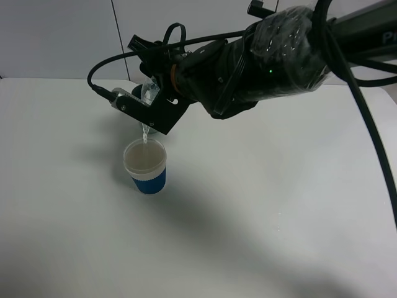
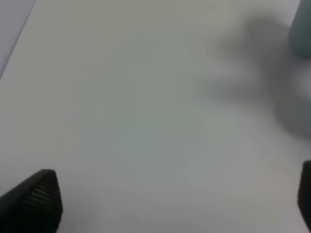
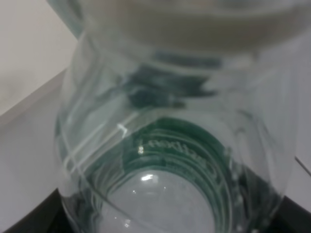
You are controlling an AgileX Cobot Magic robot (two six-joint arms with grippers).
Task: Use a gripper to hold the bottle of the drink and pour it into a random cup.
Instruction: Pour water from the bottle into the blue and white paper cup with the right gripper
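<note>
I'm holding the right gripper clamped on the drink bottle, tipping it mouth-down just above the blue cup on the white table. A thin stream is falling into the cup, so grasping and lifting look done and pouring is under way. What's left is righting the bottle. My left gripper is hanging with jaws apart, empty.

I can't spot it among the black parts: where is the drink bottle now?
In the high view, the bottle sits left of centre, tilted in the right pincer just above the blue cup, which stands on the white table.
</note>
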